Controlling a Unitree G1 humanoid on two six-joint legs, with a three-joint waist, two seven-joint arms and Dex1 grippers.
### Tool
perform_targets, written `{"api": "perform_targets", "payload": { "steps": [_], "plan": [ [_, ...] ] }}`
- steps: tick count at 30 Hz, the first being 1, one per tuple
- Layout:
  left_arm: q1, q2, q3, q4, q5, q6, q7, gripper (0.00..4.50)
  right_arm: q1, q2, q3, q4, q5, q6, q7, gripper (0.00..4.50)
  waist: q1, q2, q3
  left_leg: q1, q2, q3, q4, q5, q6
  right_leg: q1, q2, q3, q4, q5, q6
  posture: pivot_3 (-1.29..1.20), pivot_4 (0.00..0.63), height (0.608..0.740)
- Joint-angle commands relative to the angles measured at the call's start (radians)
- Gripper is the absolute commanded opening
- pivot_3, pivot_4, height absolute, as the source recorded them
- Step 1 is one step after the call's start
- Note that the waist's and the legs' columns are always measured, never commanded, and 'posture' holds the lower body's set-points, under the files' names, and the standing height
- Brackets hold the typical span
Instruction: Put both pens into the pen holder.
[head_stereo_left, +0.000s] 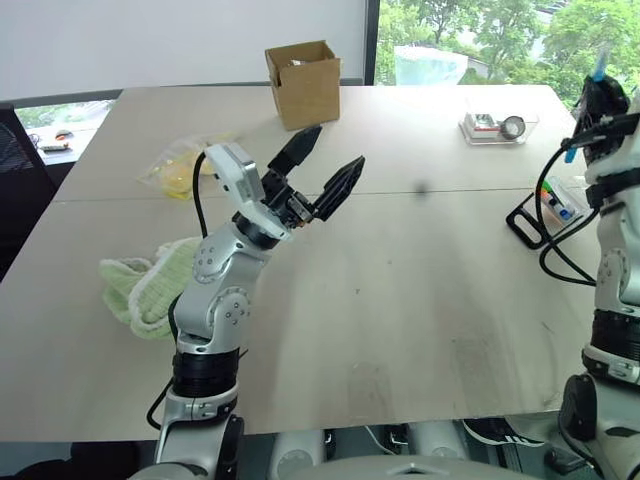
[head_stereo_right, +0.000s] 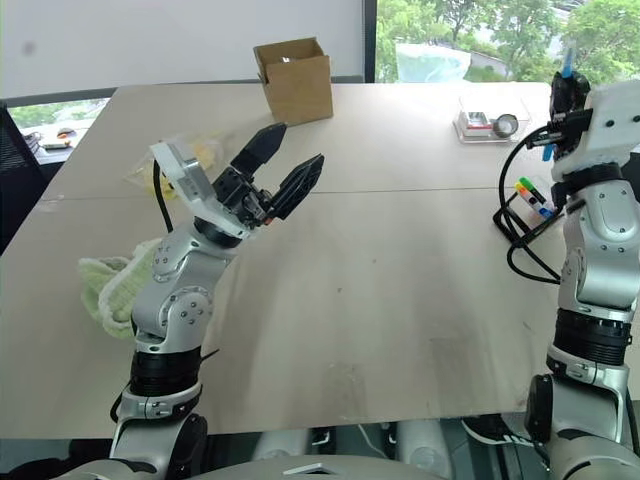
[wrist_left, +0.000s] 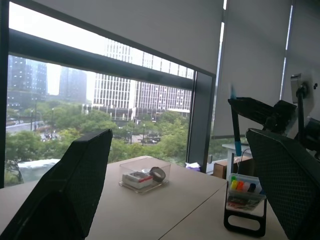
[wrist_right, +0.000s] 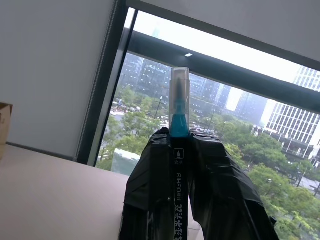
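Overhead, left pincer (head_stereo_left: 318, 172) agape, upturned.

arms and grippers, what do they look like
Both arms are silver-grey metal with rounded joint housings and black ribbed bands. The left gripper has two black, textured, tapered fingers on a white wrist block, with a black cable looping alongside. The right gripper is black too, with black cables hanging below.

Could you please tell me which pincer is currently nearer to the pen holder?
Right. The right pincer is raised just above the pen holder, gripping the blue pen; the left pincer hangs open over mid-table, well away.
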Motion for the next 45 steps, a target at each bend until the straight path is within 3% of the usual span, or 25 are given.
{"api": "perform_targets", "payload": {
  "steps": [1, 16, 31, 45],
  "plan": [
    [0.004, 0.002, 0.006, -0.022, 0.014, -0.006, 0.020, 4.50, 0.010, -0.033, -0.026, 0.023, -0.001, -0.075, 0.004, 0.14, 0.000, 0.000, 0.000, 0.000, 0.000, 0.000, 0.000, 0.000, 0.000, 0.000, 0.000, 0.000, 0.000, 0.000, 0.000, 0.00, 0.150, 0.740],
    [0.049, 0.031, 0.015, -0.105, -0.008, 0.066, 0.060, 4.50, 0.095, -0.055, 0.007, 0.173, -0.017, -0.274, 0.067, 0.14, 0.000, 0.000, 0.000, 0.009, 0.001, 0.002, 0.000, 0.000, 0.000, 0.007, 0.001, 0.003, 0.000, 0.000, 0.000, 0.00, 0.150, 0.740],
    [0.046, 0.044, 0.026, -0.106, -0.020, 0.084, 0.051, 4.50, 0.062, -0.009, 0.019, 0.056, 0.136, -0.175, 0.081, 0.14, 0.003, 0.000, 0.000, 0.014, 0.002, 0.000, -0.001, 0.000, 0.000, 0.014, 0.001, 0.005, 0.000, 0.000, 0.000, 0.00, 0.150, 0.740],
    [0.090, 0.059, 0.003, -0.144, -0.016, 0.088, 0.036, 4.50, 0.055, -0.066, 0.057, 0.262, 0.036, -0.323, 0.150, 0.14, -0.001, 0.000, 0.000, 0.014, 0.001, 0.000, -0.001, 0.000, 0.000, 0.014, 0.001, 0.005, -0.001, 0.000, 0.000, 0.00, 0.150, 0.740]
  ]
}}
